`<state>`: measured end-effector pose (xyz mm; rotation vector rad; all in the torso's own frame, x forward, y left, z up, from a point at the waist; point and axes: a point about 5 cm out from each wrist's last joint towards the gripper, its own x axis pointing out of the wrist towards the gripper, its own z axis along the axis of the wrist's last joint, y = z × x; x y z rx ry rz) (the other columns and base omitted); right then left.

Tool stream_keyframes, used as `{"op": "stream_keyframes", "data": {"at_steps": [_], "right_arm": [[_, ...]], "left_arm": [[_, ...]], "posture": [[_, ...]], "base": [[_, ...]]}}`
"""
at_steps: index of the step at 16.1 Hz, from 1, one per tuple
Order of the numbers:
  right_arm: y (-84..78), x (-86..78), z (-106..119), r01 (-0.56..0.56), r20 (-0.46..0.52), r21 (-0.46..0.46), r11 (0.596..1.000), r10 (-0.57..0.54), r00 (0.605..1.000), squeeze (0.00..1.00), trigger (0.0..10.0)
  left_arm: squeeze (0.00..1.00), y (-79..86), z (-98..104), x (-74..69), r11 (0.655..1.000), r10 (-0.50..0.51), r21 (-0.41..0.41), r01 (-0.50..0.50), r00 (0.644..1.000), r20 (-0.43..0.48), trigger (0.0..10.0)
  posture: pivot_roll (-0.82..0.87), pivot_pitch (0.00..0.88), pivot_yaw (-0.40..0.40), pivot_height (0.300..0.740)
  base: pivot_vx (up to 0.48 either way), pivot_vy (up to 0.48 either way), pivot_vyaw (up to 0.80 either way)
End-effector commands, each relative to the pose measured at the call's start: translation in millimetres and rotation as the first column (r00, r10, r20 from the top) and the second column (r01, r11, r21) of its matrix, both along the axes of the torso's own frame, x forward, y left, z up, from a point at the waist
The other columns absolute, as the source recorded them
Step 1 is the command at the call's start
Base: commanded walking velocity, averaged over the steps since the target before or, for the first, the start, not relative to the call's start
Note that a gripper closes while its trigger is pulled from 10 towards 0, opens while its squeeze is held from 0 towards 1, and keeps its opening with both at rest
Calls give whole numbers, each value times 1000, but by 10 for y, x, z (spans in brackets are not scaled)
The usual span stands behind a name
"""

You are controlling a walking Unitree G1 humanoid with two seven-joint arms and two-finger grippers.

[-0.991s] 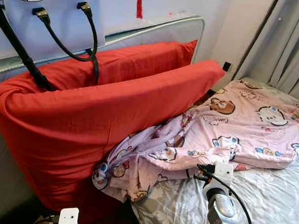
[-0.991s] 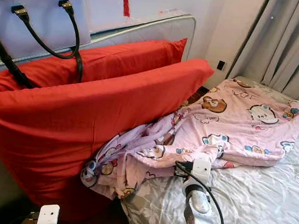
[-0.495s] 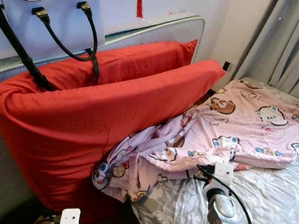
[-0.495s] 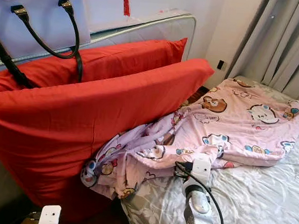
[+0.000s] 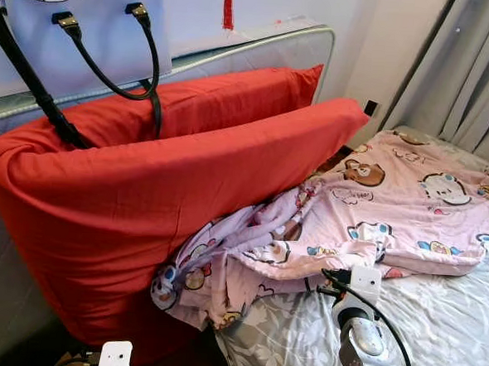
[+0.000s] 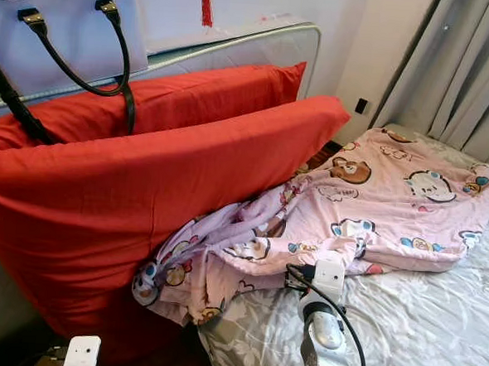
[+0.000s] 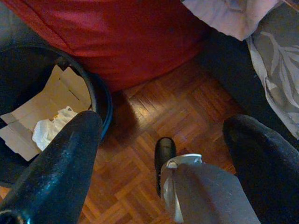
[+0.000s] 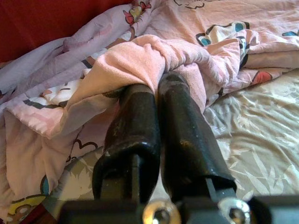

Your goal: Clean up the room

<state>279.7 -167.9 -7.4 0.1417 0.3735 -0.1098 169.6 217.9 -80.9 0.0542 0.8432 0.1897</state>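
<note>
Left eye view has a big bed (image 5: 443,328) with a grey leaf sheet at 4 o'clock. One big red folded mattress leans on an upright mattress from 9 o'clock up to 1 o'clock. A pink blanket (image 5: 392,209) with cartoon bears lies on the bed at 3 o'clock, and one bunched end runs down to touch the red mattress near the middle. A pale blue handbag (image 5: 79,32) with black straps sits behind the red mattress at 11 o'clock. Grey curtains (image 5: 475,73) hang at 2 o'clock.

The right gripper (image 8: 161,84) is at the blanket's near edge, at 5 o'clock in the head views. Its two black fingers are pressed together with a fold of pink blanket pinched between the tips.

The left gripper (image 7: 163,130) hangs low over the wood floor (image 7: 177,107), fingers spread wide apart. A dark bin (image 7: 100,100) with cardboard and white paper inside stands beside it, next to the red mattress's bottom.
</note>
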Motion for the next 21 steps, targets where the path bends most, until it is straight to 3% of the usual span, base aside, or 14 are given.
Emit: {"op": "stream_keyframes", "data": {"at_steps": [1, 4, 15, 21], "right_arm": [[-15, -12, -5, 1, 3, -12, 1000, -1, 1000, 0, 10000], [-20, -17, -9, 4, 0, -14, 1000, -4, 1000, 0, 10000], [-36, -17, -2, 16, 8, -14, 1000, -15, 1000, 0, 10000], [-104, 49, 103, 67, 75, -23, 997, -65, 995, 0, 10000]], "left_arm": [[0, -1, -29, -55, 1000, 0, -6, 0, 1000, -23, 10000], [0, 9, -32, -65, 1000, 2, -5, -2, 1000, -27, 10000], [0, 14, -43, -96, 1000, 10, -6, -10, 999, -31, 10000], [0, 15, -48, -107, 1000, 7, -4, -7, 999, -35, 10000]], "posture": [[40, 0, -69, 740], [41, 0, -69, 740], [42, 0, -73, 740], [42, 0, -76, 740]], "base": [[0, 0, 0], [0, 0, 0], [-266, 0, 0], [-282, 0, 0]]}}
